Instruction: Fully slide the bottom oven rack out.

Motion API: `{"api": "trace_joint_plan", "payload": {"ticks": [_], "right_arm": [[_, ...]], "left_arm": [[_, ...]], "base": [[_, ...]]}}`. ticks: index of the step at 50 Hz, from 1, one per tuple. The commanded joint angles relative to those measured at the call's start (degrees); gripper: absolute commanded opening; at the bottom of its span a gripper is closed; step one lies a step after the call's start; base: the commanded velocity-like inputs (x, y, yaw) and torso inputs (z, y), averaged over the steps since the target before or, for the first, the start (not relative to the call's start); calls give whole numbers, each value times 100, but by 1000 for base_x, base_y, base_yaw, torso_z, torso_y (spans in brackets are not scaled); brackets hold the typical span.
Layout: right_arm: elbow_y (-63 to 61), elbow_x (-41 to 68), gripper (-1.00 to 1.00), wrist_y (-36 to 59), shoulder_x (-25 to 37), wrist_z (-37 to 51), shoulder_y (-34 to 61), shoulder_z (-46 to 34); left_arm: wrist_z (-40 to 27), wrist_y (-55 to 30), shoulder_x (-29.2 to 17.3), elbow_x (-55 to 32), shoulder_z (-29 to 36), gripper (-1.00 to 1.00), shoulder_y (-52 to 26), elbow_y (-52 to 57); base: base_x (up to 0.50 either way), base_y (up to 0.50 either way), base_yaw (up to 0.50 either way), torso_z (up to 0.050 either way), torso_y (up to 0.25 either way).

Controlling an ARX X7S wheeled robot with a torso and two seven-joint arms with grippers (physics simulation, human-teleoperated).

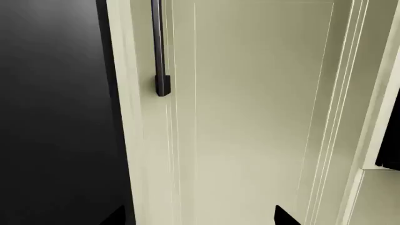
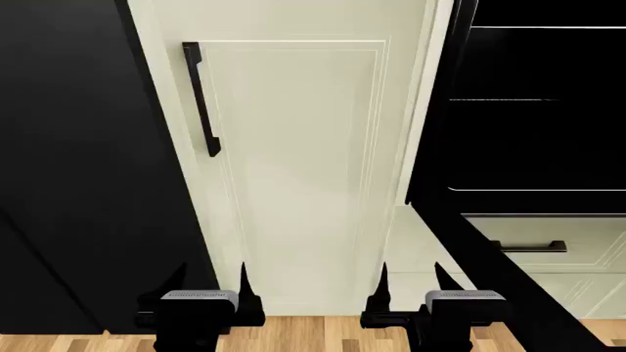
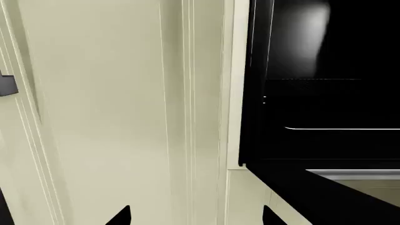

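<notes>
The oven (image 2: 547, 139) is at the right of the head view, all black inside. Its glass door (image 2: 509, 271) is folded down and open. The bottom oven rack (image 2: 538, 189) shows only as a thin pale front rail low in the cavity, and it also shows in the right wrist view (image 3: 344, 128). My left gripper (image 2: 210, 293) is open and empty, low in front of the cream cabinet door. My right gripper (image 2: 411, 293) is open and empty, just left of the oven door's near corner and below the rack. Both are apart from the oven.
A tall cream cabinet door (image 2: 293, 161) with a black bar handle (image 2: 201, 99) fills the middle, with a tall black panel (image 2: 78, 169) to its left. Upper racks (image 2: 547, 27) show as pale lines. A cream drawer with a black handle (image 2: 533, 248) lies below the oven. The floor is wood (image 2: 313, 337).
</notes>
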Motion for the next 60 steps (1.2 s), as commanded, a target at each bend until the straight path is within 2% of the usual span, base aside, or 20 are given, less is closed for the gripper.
{"api": "trace_joint_plan", "payload": {"ticks": [1, 9, 13, 23, 29, 38, 44, 53, 60], "right_arm": [[6, 44, 100, -18, 97, 122, -1, -125], [162, 46, 100, 9, 241, 342, 90, -315], [-96, -16, 100, 153, 291, 447, 43, -407], [-2331, 60, 100, 1648, 476, 426, 39, -535], [-3266, 100, 100, 2616, 596, 364, 337, -599], [-4261, 269, 100, 4059, 831, 178, 1143, -650], [-4530, 489, 100, 4835, 877, 67, 1768, -507], [-5394, 830, 100, 6849, 922, -52, 3087, -356], [-5819, 1095, 100, 8109, 1023, -278, 3919, -98]], "left_arm": [[-105, -4, -90, -112, 89, 100, 0, 1], [-342, 10, -223, -239, 236, 100, -1, 21], [-383, -220, -268, -369, 279, 100, 68, 393], [-634, -2476, -423, -803, 309, 100, -243, 2491], [-779, -3889, -556, -1096, 277, 100, -893, 3481], [-698, -5408, -854, -1456, 401, 100, -1889, 4119], [-614, -6492, -866, -1925, 129, 100, -2576, 4541], [-572, -8290, -979, -2459, -481, 100, -4159, 5070], [-609, -8990, -961, -2862, -753, 100, -4869, 5089]], "base": [[0, 0, 0, 0, 0], [0, 0, 0, 0, 0], [0, 0, 0, 0, 0], [0, 0, 0, 49, 0], [0, 0, 0, 50, 0], [0, 0, 0, 50, 0], [0, 0, 0, 50, 0], [0, 0, 0, 50, 0], [0, 0, 0, 50, 0]]}}
